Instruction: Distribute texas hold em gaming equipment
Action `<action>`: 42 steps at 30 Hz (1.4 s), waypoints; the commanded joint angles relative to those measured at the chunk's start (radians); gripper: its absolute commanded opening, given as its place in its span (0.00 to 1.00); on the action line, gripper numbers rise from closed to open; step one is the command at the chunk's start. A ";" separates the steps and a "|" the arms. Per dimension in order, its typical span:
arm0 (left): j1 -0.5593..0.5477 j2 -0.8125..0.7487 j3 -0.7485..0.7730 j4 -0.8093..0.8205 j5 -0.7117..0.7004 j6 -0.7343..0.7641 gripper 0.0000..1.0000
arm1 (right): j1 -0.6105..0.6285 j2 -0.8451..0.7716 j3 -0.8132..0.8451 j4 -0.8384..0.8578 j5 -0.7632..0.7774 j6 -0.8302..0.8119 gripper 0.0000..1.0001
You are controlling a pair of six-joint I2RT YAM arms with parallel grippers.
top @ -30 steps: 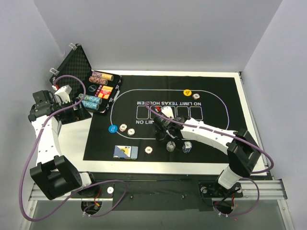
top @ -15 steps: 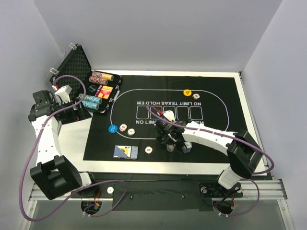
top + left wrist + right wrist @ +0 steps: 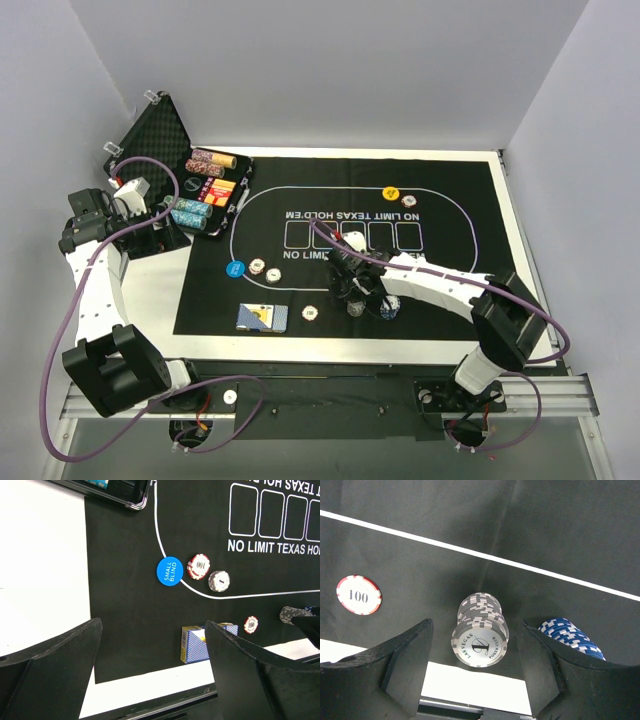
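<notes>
Poker chips in a grey speckled stack [image 3: 355, 308] are sitting on the black felt mat [image 3: 460, 300] in the top view. The right gripper [image 3: 357, 296] is hanging right over them, and a blue speckled chip stack [image 3: 389, 309] is standing just beside.

In the left wrist view, the left gripper [image 3: 152, 630] is holding its fingers wide apart, gripping nothing. A blue round disc button [image 3: 169, 570] and a blue-backed deck of playing cards [image 3: 192, 645] are lying on the mat.

In the right wrist view, the right fingers are standing apart on both sides of the grey speckled stack, not touching it.
</notes>
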 commanded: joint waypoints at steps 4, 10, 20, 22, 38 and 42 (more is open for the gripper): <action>0.008 -0.013 0.028 -0.002 0.018 0.017 0.95 | -0.001 -0.001 -0.009 -0.035 0.000 -0.001 0.63; 0.008 -0.013 0.029 -0.002 0.020 0.015 0.95 | -0.001 0.005 -0.012 -0.042 -0.013 -0.003 0.62; 0.008 -0.012 0.037 -0.003 0.017 0.017 0.95 | -0.001 0.027 -0.020 -0.042 -0.004 -0.003 0.59; 0.008 -0.010 0.037 -0.003 0.020 0.015 0.95 | -0.001 0.033 -0.024 -0.041 -0.001 -0.004 0.57; 0.008 -0.012 0.019 0.004 0.020 0.018 0.95 | -0.002 -0.010 -0.021 -0.047 0.003 -0.001 0.42; 0.007 -0.013 0.008 0.007 0.020 0.018 0.95 | 0.001 -0.029 -0.011 -0.064 0.006 -0.004 0.42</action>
